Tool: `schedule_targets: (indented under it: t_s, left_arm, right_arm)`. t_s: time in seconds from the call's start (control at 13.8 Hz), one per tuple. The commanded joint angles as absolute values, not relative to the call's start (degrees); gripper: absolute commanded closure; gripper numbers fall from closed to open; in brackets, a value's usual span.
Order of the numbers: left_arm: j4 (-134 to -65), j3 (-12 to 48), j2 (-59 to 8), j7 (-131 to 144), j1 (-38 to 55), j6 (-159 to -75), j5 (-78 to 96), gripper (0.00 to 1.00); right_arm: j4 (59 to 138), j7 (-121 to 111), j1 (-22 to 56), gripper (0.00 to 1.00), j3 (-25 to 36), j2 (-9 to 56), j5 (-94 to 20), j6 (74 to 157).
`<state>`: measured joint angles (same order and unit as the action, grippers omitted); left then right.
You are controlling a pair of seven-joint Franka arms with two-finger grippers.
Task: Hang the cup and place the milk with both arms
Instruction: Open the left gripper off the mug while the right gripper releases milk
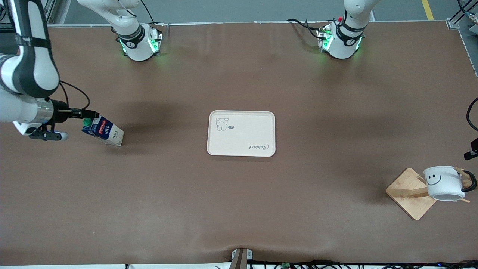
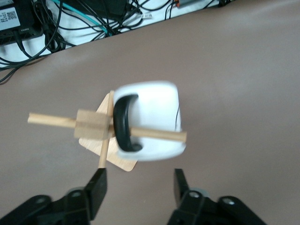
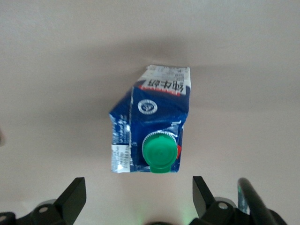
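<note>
Resting between milk (image 1: 103, 131) and cup (image 1: 444, 182): tray (image 1: 241, 151).

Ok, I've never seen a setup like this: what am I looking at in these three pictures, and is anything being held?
Two robot arms stand at a brown table. The big picture looks down from across the table; the other two come from cameras on each arm's wrist. The right claw is open just above the milk, which stands on the table toward the right arm's end. The left claw is open over the cup, which hangs by its handle on a peg of the wooden rack. A cream tray lies mid-table with nothing on it. Nothing is held.
</note>
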<state>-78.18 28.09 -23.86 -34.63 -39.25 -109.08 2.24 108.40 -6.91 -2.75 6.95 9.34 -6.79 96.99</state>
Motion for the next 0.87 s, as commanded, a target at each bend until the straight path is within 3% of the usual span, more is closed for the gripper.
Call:
schedule_targets:
  t_s: [0.0, 0.14, 0.43, 0.8]
  left_arm:
    - [-78.48, 29.61, -21.54, -29.03, -38.59, -108.55, 2.9, 0.0]
    - [-78.84, 31.02, -19.69, -24.19, -38.5, -107.41, 2.46, 0.0]
    - [-79.01, 34.26, -17.32, -16.11, -38.32, -103.81, 0.01, 0.0]
    - [-79.01, 41.13, -15.03, -2.04, -38.32, -98.63, -5.18, 0.0]
  right_arm:
    - [91.46, -6.94, -3.42, 0.0, 6.42, 17.56, -3.35, 88.1]
    - [81.69, -6.94, -5.26, 0.0, 6.5, 20.29, -3.43, 81.51]
    - [72.7, -6.94, -6.6, 0.0, 6.42, 19.6, -3.25, 80.24]
    - [77.4, -2.92, -5.45, 0.0, 6.15, 6.98, -4.04, 79.72]
